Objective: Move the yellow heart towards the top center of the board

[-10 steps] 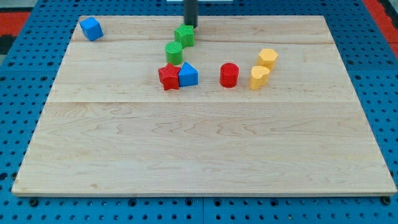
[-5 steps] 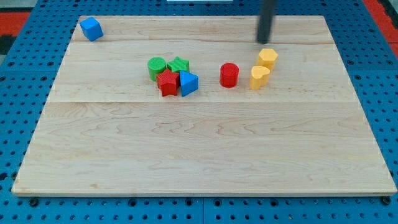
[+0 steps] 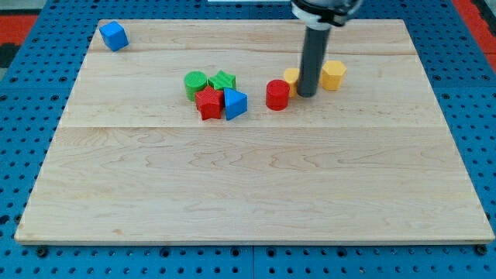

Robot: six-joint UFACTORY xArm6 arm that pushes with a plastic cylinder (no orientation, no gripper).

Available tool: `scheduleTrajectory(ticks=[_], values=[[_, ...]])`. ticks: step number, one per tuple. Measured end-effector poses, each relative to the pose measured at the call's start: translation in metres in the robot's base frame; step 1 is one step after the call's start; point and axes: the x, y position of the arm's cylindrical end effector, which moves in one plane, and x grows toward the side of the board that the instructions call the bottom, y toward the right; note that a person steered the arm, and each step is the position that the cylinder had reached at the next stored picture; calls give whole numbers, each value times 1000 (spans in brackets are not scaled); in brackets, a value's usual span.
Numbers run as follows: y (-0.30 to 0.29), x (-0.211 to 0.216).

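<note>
Camera view: wooden worktop [image 3: 256,194] fills the frame. My tip [image 3: 307,94], a bare rod holding nothing, stands right of center near the top, touching the yellow heart [image 3: 291,76], partly hiding it. Yellow hexagon [image 3: 333,74] lies right, red cylinder [image 3: 277,94] left.

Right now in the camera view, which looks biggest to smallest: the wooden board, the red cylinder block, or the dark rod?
1. Wooden board, by far.
2. Dark rod.
3. Red cylinder block.
My tip stands just right of the cylinder.
</note>
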Motion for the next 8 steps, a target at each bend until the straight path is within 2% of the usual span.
scheduleTrajectory(ticks=[2,8], values=[[-43,-63],[-82,-66]])
